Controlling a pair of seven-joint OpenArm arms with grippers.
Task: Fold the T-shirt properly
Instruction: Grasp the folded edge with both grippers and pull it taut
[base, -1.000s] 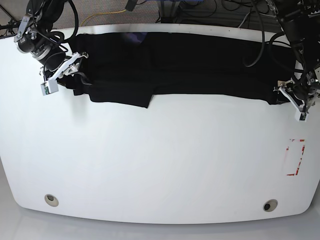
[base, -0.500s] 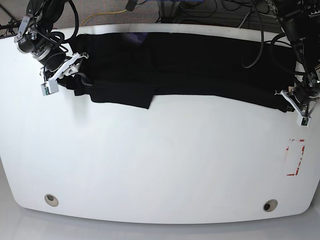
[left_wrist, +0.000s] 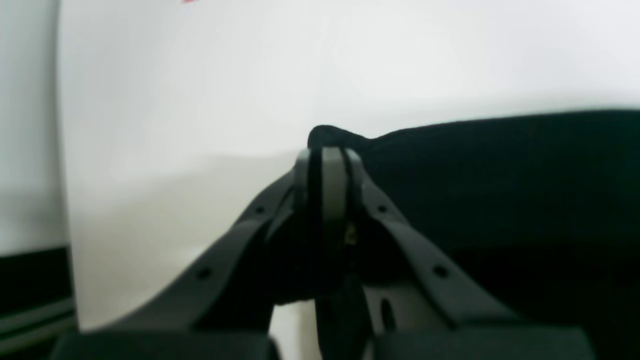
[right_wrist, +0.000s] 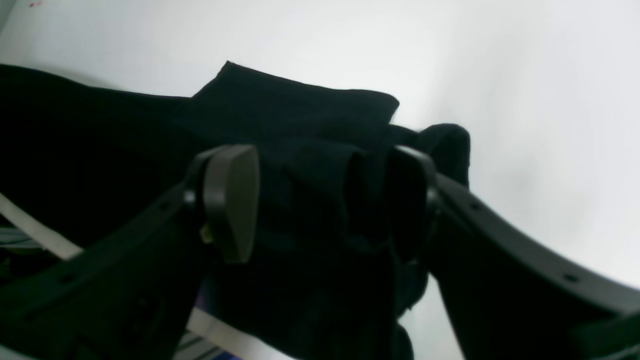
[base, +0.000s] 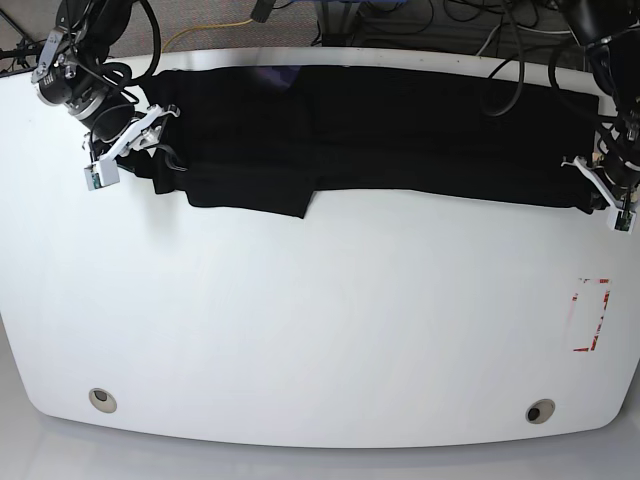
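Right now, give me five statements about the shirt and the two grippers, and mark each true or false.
1. The left gripper is shut on the T-shirt. True.
2. The right gripper is clamped shut with nothing between its jaws. False: its jaws stand apart, with black fabric bunched between them.
3. The T-shirt lies across the far part of the table. True.
4. The T-shirt is white with a large print. False: it is plain black.
5. A red-outlined mark sits on the table near the side of the left gripper. True.
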